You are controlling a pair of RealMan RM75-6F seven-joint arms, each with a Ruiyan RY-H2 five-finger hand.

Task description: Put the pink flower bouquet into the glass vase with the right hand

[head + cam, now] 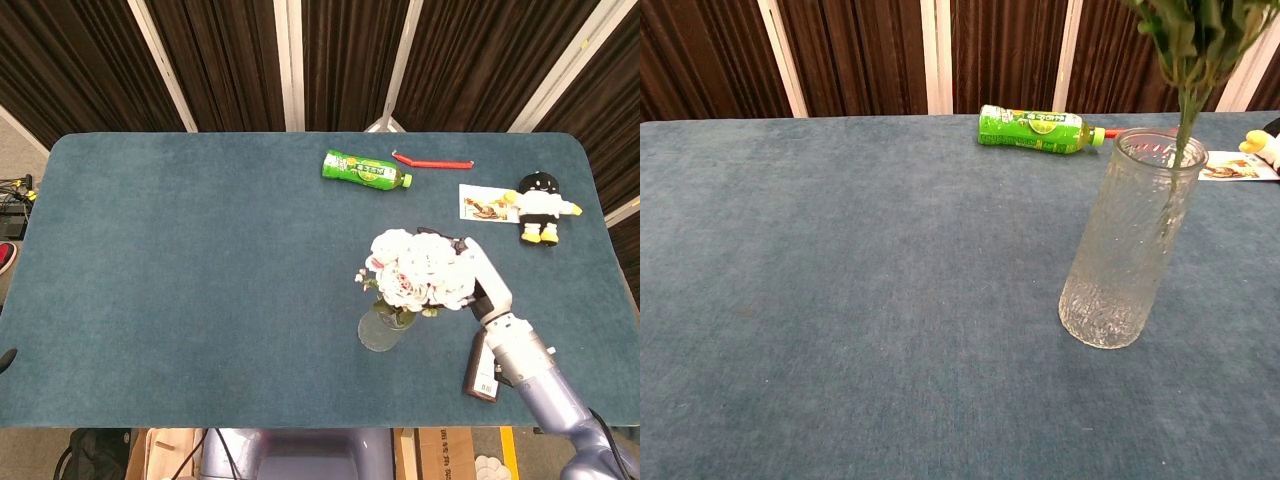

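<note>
Holding bouquet (418, 268), right hand (478, 278); stem inside vase (1129, 240).

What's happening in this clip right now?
The right robot hand holds the pink flower bouquet by its side and has it positioned over the glass vase, which stands upright on the blue table. In the chest view the green stem passes through the vase's mouth and reaches partway down inside. The hand has not let go. The left robot hand shows in neither view.
</note>
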